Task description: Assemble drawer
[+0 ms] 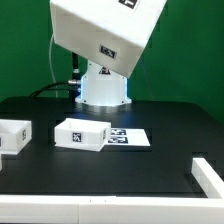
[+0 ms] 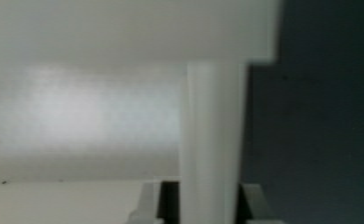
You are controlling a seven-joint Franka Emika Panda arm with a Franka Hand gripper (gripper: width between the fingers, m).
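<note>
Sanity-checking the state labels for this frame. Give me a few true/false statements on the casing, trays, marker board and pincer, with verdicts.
1. The casing stands upright on the table. False: the casing hangs tilted in the air above the table.
2. Two trays lie on the table. True: the left tray and the middle tray.
3. The marker board lies on the exterior view's left of the middle tray. False: the marker board is on its right.
4. The casing shows a tag. True: tag.
5. The pincer is empty. False: in the wrist view, the pincer appears shut on a white wall of the casing.
</note>
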